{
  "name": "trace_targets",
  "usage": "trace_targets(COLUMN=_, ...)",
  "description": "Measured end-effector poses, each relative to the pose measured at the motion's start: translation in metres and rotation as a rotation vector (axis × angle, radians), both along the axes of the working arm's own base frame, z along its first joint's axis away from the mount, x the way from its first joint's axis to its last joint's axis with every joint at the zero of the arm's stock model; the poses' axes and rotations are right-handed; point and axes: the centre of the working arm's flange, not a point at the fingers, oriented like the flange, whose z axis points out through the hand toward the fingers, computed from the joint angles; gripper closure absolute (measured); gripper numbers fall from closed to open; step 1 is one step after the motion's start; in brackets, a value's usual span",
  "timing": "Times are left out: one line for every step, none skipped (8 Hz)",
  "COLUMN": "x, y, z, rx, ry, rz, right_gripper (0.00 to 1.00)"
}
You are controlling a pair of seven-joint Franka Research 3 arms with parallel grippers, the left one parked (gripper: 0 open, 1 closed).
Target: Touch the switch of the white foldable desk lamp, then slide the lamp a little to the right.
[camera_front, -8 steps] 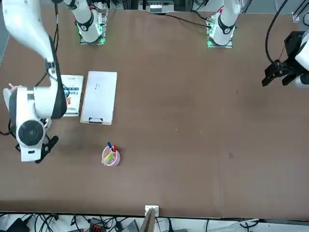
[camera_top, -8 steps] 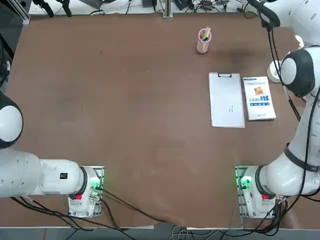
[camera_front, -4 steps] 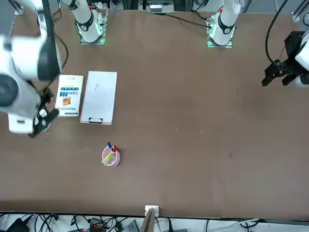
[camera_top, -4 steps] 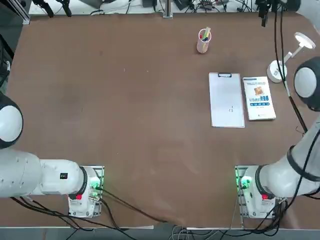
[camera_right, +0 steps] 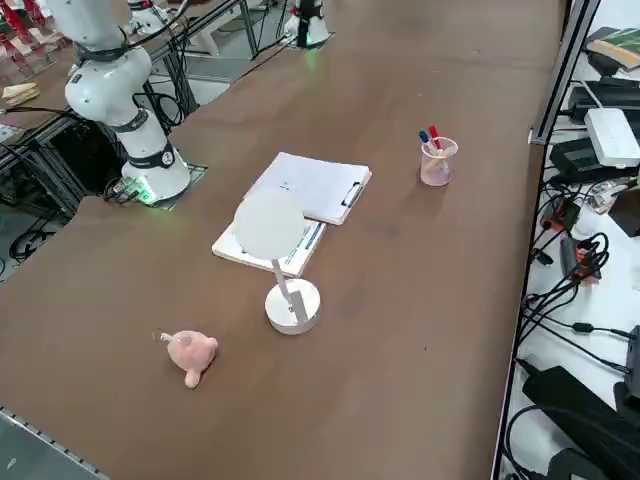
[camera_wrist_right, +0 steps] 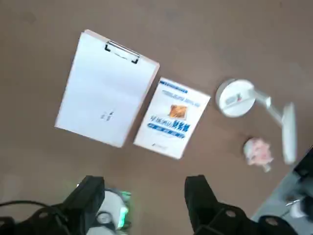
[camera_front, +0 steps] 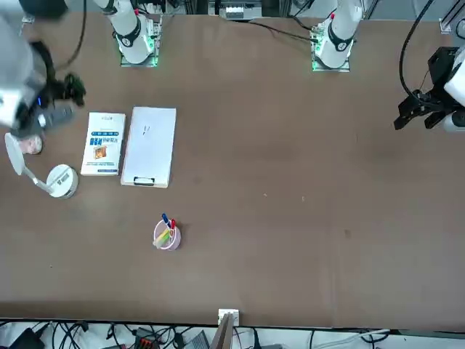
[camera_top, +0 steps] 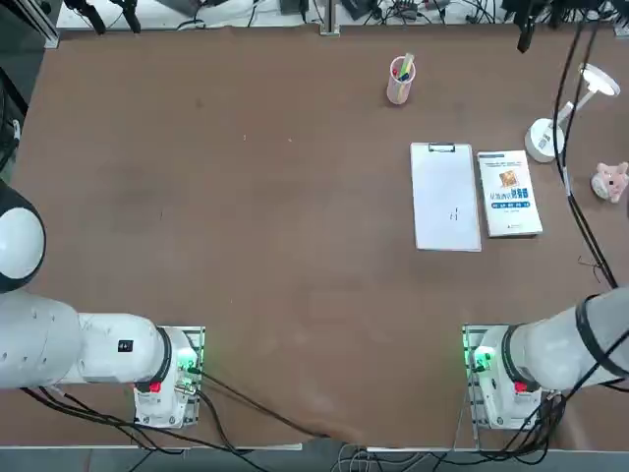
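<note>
My right gripper (camera_wrist_right: 144, 183) raised over the table, fingers wide apart, nothing between them; wrist view takes in the table below. White foldable desk lamp (camera_top: 545, 141) upright on the table's right part, just beside the white booklet (camera_top: 509, 194). Pink plush toy (camera_top: 610, 182) near the lamp. Clipboard (camera_top: 445, 197) beside booklet, on its left. Pink cup (camera_top: 399, 87) beyond clipboard, pens inside.

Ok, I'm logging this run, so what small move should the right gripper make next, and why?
Probably keep drawing the open right gripper back, away from the white lamp: it hovers high above the table, touching nothing, and the lamp stands off to one side of its fingers.
</note>
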Motion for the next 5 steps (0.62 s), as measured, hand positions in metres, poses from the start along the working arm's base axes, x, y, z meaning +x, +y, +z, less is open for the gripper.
trace_targets(x=-0.036, y=-0.001, z=0.018, rx=0.029, ry=-0.032, rz=-0.093, right_gripper=0.0)
trace_targets(x=-0.066, y=-0.004, z=0.035, rx=0.05, ry=-0.07, rz=-0.146, right_gripper=0.0)
trace_targets(x=-0.083, y=-0.009, z=0.05, rx=0.061, ry=-0.119, rz=-0.176, right_gripper=0.0)
trace_targets(x=-0.083, y=-0.017, z=0.056, rx=0.069, ry=-0.154, rz=-0.204, right_gripper=0.0)
trace_targets(x=-0.073, y=-0.029, z=0.053, rx=0.091, ry=-0.161, rz=-0.237, right_gripper=0.0)
